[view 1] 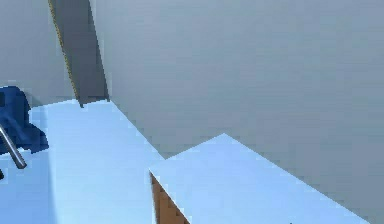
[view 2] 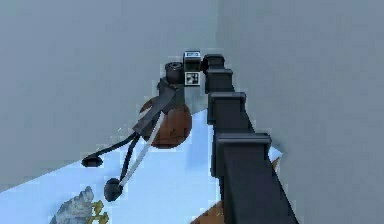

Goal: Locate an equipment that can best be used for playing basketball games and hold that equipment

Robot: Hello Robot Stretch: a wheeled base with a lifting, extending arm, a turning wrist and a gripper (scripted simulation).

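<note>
Basketball [view 2: 170, 128] – a brown-orange sphere with a matte look, in the arm side view. It sits at the far end of a pale blue tabletop [view 2: 180, 180], close to where the two grey walls meet and just left of the arm [view 2: 240, 150].

The gripper [view 2: 104, 173] has a dark blocky body above the ball. Two thin dark fingers [view 2: 135, 140] run down-left across the ball's front and end in small rounded pads over the tabletop. The ball is right at and behind the gripper on a surface, so I can't tell whether it's held, touched or just overlapped in view.

The arm is a dark square bar in stepped segments, rising from the near edge. Two white squares with black marks [view 2: 192, 62] stand at its far end.

At the near left on the same top lies a crumpled grey lump [view 2: 75, 210] with yellowish bits beside it.

Forward view:
- A smooth pale blue surface [view 1: 90, 160] runs away toward a plain grey wall [view 1: 250, 60].
- At the near right is a box-like piece with a pale blue top [view 1: 250, 185] and an orange-brown, wood-toned side [view 1: 165, 205].
- At the left edge is a dark blue rounded object [view 1: 15, 118] – a grey metal rod [view 1: 12, 150] slants out below it.
- At the far left a tall dark grey slab [view 1: 82, 50] with a thin wood-coloured edge stands against the wall.
</note>
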